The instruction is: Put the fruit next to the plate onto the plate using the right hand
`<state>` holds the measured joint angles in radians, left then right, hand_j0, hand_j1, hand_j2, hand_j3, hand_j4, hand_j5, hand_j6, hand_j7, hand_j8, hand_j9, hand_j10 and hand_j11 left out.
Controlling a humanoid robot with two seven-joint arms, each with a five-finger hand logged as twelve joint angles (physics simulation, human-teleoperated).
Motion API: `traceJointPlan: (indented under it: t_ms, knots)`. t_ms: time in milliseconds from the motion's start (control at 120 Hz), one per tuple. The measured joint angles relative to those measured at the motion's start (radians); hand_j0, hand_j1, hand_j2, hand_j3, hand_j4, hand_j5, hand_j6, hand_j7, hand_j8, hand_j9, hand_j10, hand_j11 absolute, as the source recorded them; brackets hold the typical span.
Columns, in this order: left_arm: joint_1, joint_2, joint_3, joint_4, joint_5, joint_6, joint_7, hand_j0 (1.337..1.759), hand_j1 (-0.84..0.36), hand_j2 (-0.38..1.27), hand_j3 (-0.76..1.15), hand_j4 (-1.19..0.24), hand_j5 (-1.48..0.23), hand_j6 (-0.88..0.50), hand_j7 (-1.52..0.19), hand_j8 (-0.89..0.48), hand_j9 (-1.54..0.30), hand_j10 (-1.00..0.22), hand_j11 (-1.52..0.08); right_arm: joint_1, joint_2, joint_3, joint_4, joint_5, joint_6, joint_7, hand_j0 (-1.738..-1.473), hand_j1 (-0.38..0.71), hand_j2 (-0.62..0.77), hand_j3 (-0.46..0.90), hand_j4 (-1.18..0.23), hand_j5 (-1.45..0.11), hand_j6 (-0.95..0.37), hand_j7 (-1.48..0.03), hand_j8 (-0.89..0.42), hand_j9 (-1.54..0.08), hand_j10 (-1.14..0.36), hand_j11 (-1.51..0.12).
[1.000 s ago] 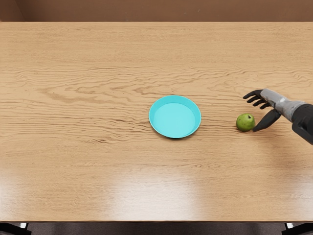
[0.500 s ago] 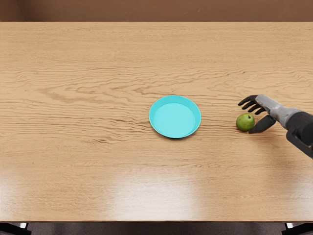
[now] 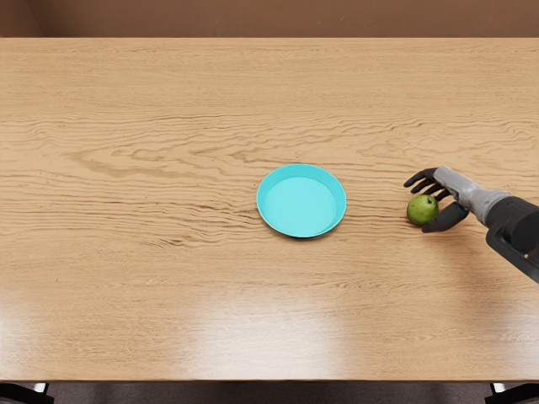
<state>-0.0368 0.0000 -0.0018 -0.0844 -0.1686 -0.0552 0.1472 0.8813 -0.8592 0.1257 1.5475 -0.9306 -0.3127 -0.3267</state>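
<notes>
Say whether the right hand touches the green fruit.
Cannot tell. The head view shows the right hand cupped around the green fruit, thumb meeting its edge with no visible gap, yet height above it is unclear.

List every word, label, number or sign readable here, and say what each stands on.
None: no text shows anywhere in the head view.
The round turquoise plate, the small green fruit, the wooden table and the dark right robot hand all have plain, unmarked surfaces.
</notes>
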Motion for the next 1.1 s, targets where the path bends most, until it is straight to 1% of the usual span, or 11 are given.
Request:
traceJointPlan:
  t_ms: [258,450,600,758,858,875,1100]
  knots:
    - [0.000,0.000,0.000,0.000,0.000,0.000,0.000,1.658,0.32,0.00,0.00,-0.02,-0.03,-0.02,-0.03,-0.02,-0.03,-0.02,-0.03,-0.014,-0.001,0.000,-0.007,-0.002,-0.008,0.001,-1.658,0.16,-0.08,0.00,-0.43,-0.55,-0.43,-0.55,-0.43,-0.55,-0.43,-0.55]
    - [0.000,0.000,0.000,0.000,0.000,0.000,0.000,1.658,0.32,0.00,0.00,-0.02,-0.03,-0.02,-0.03,-0.02,-0.03,-0.02,-0.03,-0.015,0.000,0.001,-0.009,-0.003,-0.009,0.002,-1.658,0.21,-0.08,0.00,-0.47,-0.61,-0.47,-0.61,-0.45,-0.61,-0.47,-0.61]
    - [0.000,0.000,0.000,0.000,0.000,0.000,0.000,1.658,0.32,0.00,0.00,-0.02,-0.03,-0.02,-0.03,-0.02,-0.03,-0.02,-0.03,-0.014,0.008,0.002,-0.010,-0.003,-0.010,0.003,-1.658,0.24,0.00,0.00,-0.51,-0.66,-0.45,-0.66,-0.44,-0.66,-0.50,-0.66]
    - [0.000,0.000,0.000,0.000,0.000,0.000,0.000,1.658,0.32,0.00,0.00,-0.02,-0.03,-0.02,-0.03,-0.02,-0.03,-0.02,-0.03,-0.014,0.022,0.003,-0.017,-0.005,-0.012,0.002,-1.654,0.26,-0.02,0.00,-0.54,-0.67,-0.43,-0.68,-0.41,-0.69,-0.53,-0.68]
    - [0.000,0.000,0.000,0.000,0.000,0.000,0.000,1.658,0.32,0.00,0.00,-0.02,-0.03,-0.02,-0.03,-0.02,-0.03,-0.02,-0.03,-0.015,0.025,0.003,-0.018,-0.006,-0.012,0.002,-1.653,0.27,0.05,0.00,-0.56,-0.67,-0.42,-0.70,-0.41,-0.70,-0.55,-0.69]
    - [0.000,0.000,0.000,0.000,0.000,0.000,0.000,1.658,0.32,0.00,0.00,-0.02,-0.03,-0.02,-0.03,-0.02,-0.03,-0.02,-0.03,-0.015,0.025,0.003,-0.018,-0.006,-0.012,0.002,-1.652,0.27,0.03,0.00,-0.57,-0.67,-0.42,-0.70,-0.41,-0.70,-0.56,-0.70]
    - [0.000,0.000,0.000,0.000,0.000,0.000,0.000,1.658,0.32,0.00,0.00,-0.02,-0.03,-0.02,-0.03,-0.02,-0.03,-0.02,-0.03,-0.015,0.025,0.003,-0.018,-0.007,-0.010,0.003,-1.649,0.29,0.07,0.00,-0.65,-0.76,-0.37,-0.80,-0.36,-0.79,-0.63,-0.79]
